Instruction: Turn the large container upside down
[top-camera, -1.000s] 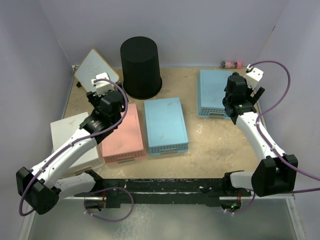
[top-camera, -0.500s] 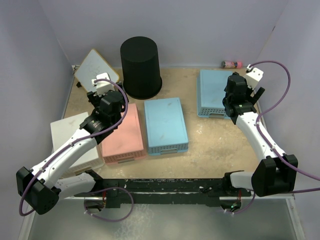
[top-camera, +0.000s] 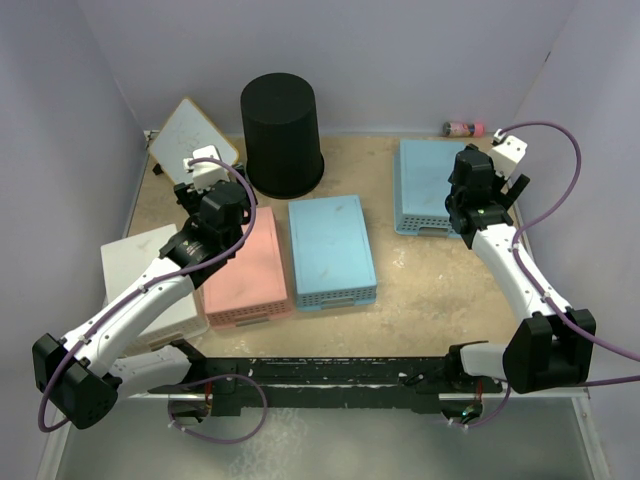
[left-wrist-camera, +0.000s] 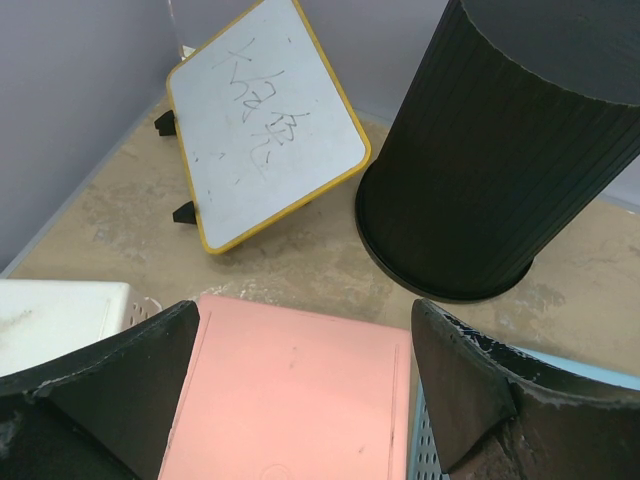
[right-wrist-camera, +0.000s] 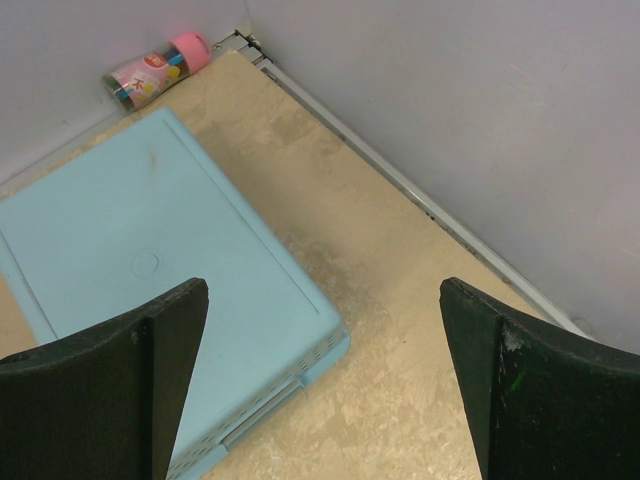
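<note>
The large container (top-camera: 281, 135) stands toward 11 o'clock on the worktop (top-camera: 430, 280). Its wide rim lies flat on the surface and its narrower closed base faces up, so it appears already inverted and the task looks finished. Resting on that broad rim, it should sit steadily. Neither arm touches it. The left hand (left-wrist-camera: 305, 335) hangs released, fingers spread wide, above the pink basket (top-camera: 248, 265). From there the container is ahead at about 1 o'clock and a tilted whiteboard (left-wrist-camera: 265, 120) at 11 o'clock, a posture that reads as standing clear rather than reaching. The right hand (right-wrist-camera: 322, 295) is likewise released and holds nothing. It is poised over the light-blue basket (right-wrist-camera: 150, 230) at 2 o'clock on the worktop, well apart from the container, likely parked out of the way.
</note>
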